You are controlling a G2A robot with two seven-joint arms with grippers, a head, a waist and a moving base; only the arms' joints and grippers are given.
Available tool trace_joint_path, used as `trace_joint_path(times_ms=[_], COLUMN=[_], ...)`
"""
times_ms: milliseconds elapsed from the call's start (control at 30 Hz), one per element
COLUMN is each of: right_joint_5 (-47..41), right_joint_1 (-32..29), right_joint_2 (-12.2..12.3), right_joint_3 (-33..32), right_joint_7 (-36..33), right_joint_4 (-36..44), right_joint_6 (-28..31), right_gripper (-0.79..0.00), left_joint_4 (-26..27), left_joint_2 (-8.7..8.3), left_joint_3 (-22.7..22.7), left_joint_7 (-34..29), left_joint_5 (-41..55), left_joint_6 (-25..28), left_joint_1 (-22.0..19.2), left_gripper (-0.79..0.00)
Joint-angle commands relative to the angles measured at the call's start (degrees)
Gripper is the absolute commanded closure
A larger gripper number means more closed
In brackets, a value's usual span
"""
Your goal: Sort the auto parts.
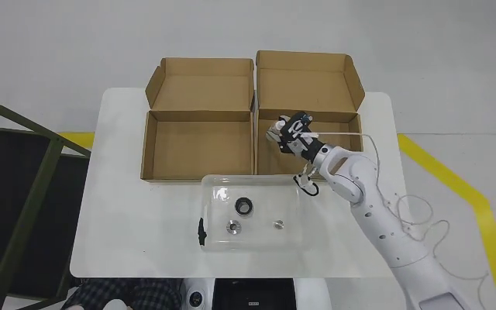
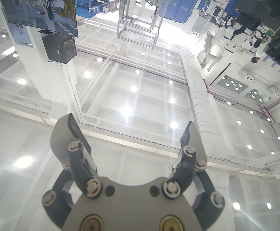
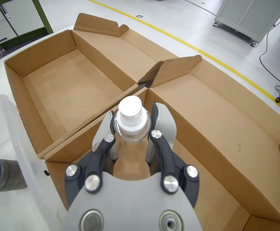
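The right gripper is clamped on a small clear bottle with a white cap, over the right cardboard box, close to its left wall. The left gripper has its jaws spread wide.

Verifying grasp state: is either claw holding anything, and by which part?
Right claw holds a white-capped clear part, gripped on its clear body just below the white top. Left claw open, empty.

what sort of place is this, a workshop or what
Probably a factory-style robot test hall: a yellow painted floor line, a grey metal-framed cabinet on casters, and a high white gridded ceiling with round lamps.
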State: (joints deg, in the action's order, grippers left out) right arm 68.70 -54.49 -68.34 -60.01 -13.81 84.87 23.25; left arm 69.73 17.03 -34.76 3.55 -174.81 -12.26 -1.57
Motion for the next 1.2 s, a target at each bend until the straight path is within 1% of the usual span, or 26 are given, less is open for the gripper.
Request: trace_joint_path(times_ms=[0,67,167,200,400,467,567,600,633,667,733,767,967,1167], right_joint_5=[2.0,1.2,-0.2,-0.1,-0.2,-0.1,0.1,0.1,0.2,0.2,0.2,0.2,-1.1,-2.5], right_joint_1=[0.9,1.5,2.6,3.0,4.0,4.2,4.5,4.5,4.5,4.5,4.5,4.4,2.7,-2.0], right_joint_2=[-0.2,-0.4,-0.8,-0.9,-1.4,-1.5,-1.7,-1.7,-1.8,-1.8,-1.8,-1.8,-1.3,0.0], right_joint_3=[0.7,1.1,1.6,1.8,2.8,3.0,3.3,3.4,3.4,3.4,3.2,3.0,0.5,-4.1], right_joint_7=[-0.8,-1.0,-1.9,-2.1,-2.4,-2.5,-2.8,-2.9,-2.9,-3.0,-3.2,-3.2,-3.8,-5.5], right_joint_4=[-0.4,-1.2,-3.0,-3.4,-5.4,-5.8,-6.0,-6.1,-6.0,-6.0,-5.7,-5.5,-2.1,5.8], right_joint_6=[-0.6,-0.5,0.0,0.1,0.1,0.1,0.1,0.0,0.0,0.0,0.1,0.2,1.1,4.1], right_gripper=[-0.012,-0.062,-0.080,-0.099,-0.117,-0.163,-0.357,-0.440,-0.585,-0.662,-0.754,-0.785,-0.785,-0.785], left_joint_4=[0.0,0.0,0.0,0.0,0.0,0.0,0.0,0.0,0.0,0.0,0.0,0.0,0.0,0.0], left_joint_2=[0.00,0.00,0.00,0.00,0.00,0.00,0.00,0.00,0.00,0.00,0.00,0.00,0.00,0.00], left_joint_3=[0.0,0.0,0.0,0.0,0.0,0.0,0.0,0.0,0.0,0.0,0.0,0.0,0.0,0.0], left_joint_7=[0.0,0.0,0.0,0.0,0.0,0.0,0.0,0.0,0.0,0.0,0.0,0.0,0.0,0.0], left_joint_5=[0.0,0.0,0.0,0.0,0.0,0.0,0.0,0.0,0.0,0.0,0.0,0.0,0.0,0.0], left_joint_6=[0.0,0.0,0.0,0.0,0.0,0.0,0.0,0.0,0.0,0.0,0.0,0.0,0.0,0.0], left_joint_1=[0.0,0.0,0.0,0.0,0.0,0.0,0.0,0.0,0.0,0.0,0.0,0.0,0.0,0.0], left_gripper=[-0.785,-0.785,-0.785,-0.785,-0.785,-0.785,-0.785,-0.785,-0.785,-0.785,-0.785,-0.785,-0.785,-0.785])
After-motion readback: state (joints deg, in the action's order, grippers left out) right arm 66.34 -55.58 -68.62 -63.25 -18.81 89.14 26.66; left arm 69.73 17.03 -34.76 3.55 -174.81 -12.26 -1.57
